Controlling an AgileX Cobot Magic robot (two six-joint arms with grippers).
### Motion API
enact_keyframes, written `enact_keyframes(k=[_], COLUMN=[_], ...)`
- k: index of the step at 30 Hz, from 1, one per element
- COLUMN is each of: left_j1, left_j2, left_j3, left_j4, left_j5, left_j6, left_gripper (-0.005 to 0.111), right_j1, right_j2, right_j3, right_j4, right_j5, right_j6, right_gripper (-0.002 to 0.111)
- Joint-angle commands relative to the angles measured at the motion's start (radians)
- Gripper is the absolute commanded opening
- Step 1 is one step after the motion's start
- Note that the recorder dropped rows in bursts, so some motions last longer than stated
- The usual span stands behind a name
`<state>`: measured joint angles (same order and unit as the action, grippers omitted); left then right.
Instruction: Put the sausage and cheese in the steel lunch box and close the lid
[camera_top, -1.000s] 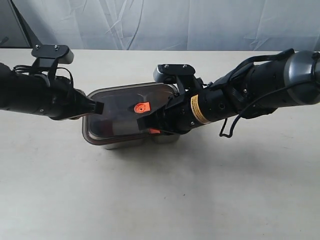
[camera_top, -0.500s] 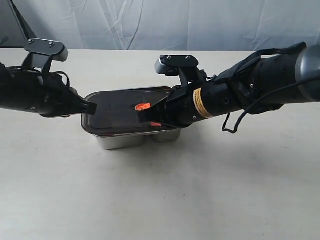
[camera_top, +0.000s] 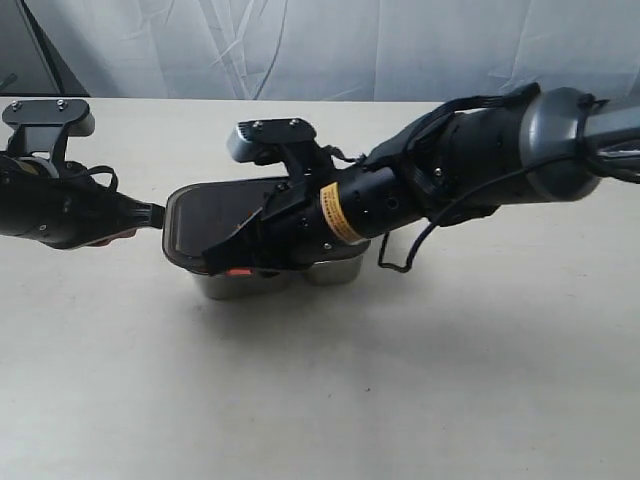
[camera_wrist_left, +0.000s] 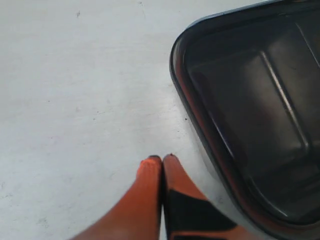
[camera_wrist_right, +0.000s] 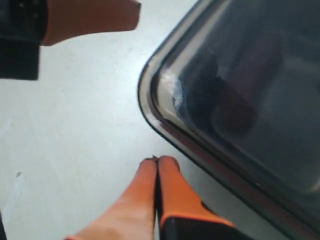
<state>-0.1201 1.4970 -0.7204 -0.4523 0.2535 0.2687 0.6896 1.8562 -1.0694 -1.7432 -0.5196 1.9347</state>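
Observation:
The dark smoky lid (camera_top: 205, 215) lies flat on the steel lunch box (camera_top: 250, 285). My left gripper (camera_top: 155, 213) is shut and empty, its tip just off the lid's left edge. In the left wrist view the gripper (camera_wrist_left: 161, 159) rests beside the lid (camera_wrist_left: 250, 110), apart from it. My right arm reaches across the lid, and its gripper (camera_top: 215, 263) sits shut at the box's front left corner. In the right wrist view the gripper (camera_wrist_right: 158, 160) is off the lid's rim (camera_wrist_right: 150, 95). A dim reddish shape, likely the sausage (camera_wrist_right: 247, 80), shows through the lid. The cheese is hidden.
The box stands mid-table on a pale tabletop (camera_top: 320, 400). A crumpled white backdrop (camera_top: 330, 45) hangs behind the table's far edge. The left gripper's orange finger (camera_wrist_right: 90, 17) shows in the right wrist view, close to the lid's corner.
The lid went from tilted to flat on the box. My right arm slid left across it, now covering the orange valve. My left gripper drew back left, off the lid.

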Motion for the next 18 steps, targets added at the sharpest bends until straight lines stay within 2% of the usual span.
enact_keyframes(k=[1, 8, 18], left_j1=[0.001, -0.001, -0.001], left_j2=[0.004, 0.044, 0.048], left_j3=[0.005, 0.005, 0.005], left_j4=[-0.002, -0.019, -0.028], left_j5=[-0.004, -0.015, -0.019], left_j6=[-0.007, -0.007, -0.007], left_gripper=[0.000, 0.000, 0.000], right_j1=[0.057, 0.073, 0.073], right_j2=[0.045, 0.128, 0.178], right_j3=[-0.062, -0.143, -0.163], right_j4=[-0.001, -0.001, -0.001], right_j5=[0.019, 0.031, 0.097], right_j6=[0.000, 0.057, 0.057], right_gripper=[-0.001, -0.001, -0.001])
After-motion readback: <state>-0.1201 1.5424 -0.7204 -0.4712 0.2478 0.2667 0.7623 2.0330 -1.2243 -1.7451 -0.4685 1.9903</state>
